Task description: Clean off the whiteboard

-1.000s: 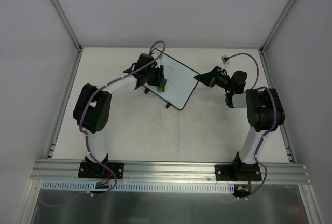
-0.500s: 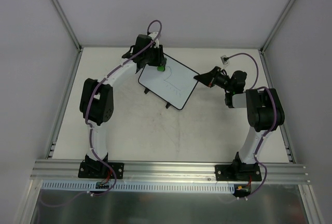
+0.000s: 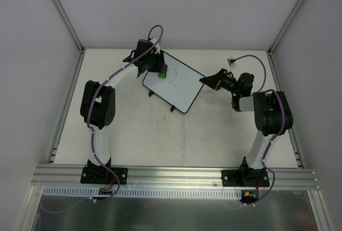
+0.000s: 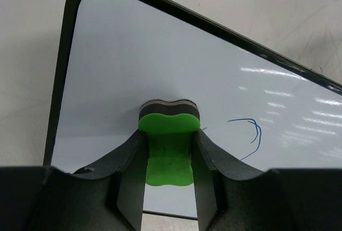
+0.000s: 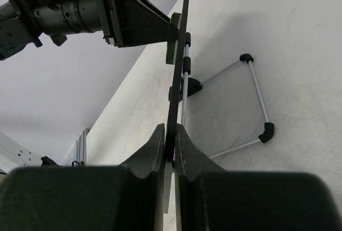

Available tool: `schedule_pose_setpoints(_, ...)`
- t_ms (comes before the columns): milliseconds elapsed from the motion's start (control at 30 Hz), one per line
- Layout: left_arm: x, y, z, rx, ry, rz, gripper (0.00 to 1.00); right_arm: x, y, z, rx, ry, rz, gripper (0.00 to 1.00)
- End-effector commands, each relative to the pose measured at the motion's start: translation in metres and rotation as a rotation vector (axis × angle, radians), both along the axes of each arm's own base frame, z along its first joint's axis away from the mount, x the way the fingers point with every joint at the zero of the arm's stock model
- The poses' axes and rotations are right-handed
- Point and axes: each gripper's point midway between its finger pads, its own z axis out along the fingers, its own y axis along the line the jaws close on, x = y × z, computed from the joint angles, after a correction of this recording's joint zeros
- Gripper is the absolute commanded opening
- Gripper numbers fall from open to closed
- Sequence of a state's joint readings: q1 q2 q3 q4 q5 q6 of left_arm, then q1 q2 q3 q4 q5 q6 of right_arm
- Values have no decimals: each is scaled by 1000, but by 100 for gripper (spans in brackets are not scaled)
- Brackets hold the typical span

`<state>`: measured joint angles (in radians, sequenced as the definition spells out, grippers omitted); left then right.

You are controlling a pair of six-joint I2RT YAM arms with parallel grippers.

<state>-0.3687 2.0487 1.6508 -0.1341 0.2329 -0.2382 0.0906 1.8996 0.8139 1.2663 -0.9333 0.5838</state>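
Observation:
The whiteboard (image 3: 175, 85), white with a thin black frame, stands tilted at the back middle of the table. Thin blue pen lines (image 4: 251, 137) remain on its face. My left gripper (image 3: 159, 71) is shut on the green eraser (image 4: 169, 148), whose dark felt side presses against the board near its upper left corner. My right gripper (image 3: 204, 81) is shut on the board's right edge (image 5: 176, 100), seen edge-on in the right wrist view. The board's wire stand with black feet (image 5: 256, 105) rests on the table behind it.
A small white camera (image 3: 232, 59) with a purple cable is mounted on my right wrist. Grey enclosure walls stand at the back and both sides. An aluminium rail (image 3: 176, 176) runs along the near edge.
My left gripper has carried the green eraser from the board's lower left side up to its far upper left corner. The right arm and the board have stayed still.

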Motion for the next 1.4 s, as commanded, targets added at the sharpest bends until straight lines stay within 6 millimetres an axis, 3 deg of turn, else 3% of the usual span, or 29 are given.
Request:
schedule_pose_setpoints(0,-28,-21,-7,-12,48,-71,0,-28,19,52,-4,-337,150,0)
schedule_pose_setpoints(267,-58,-35,-18,-18,74,-105,0,-29,19,53,-4,-339,151,1)
schedule_pose_setpoints(433,-77,-20,-31,-7,86,-56,0,-30,19,55,-4,-343,153,0)
schedule_pose_setpoints(700,-106,-1,-68,17,167,-25,0,-31,20,55,-4,-342,154,0)
schedule_pose_setpoints(933,-95,-7,-64,0,131,-27,0,-30,20,56,-4,-345,153,0)
schedule_pose_setpoints(1367,-33,-40,-2,-89,26,-80,0,-32,20,56,-3,-344,156,0)
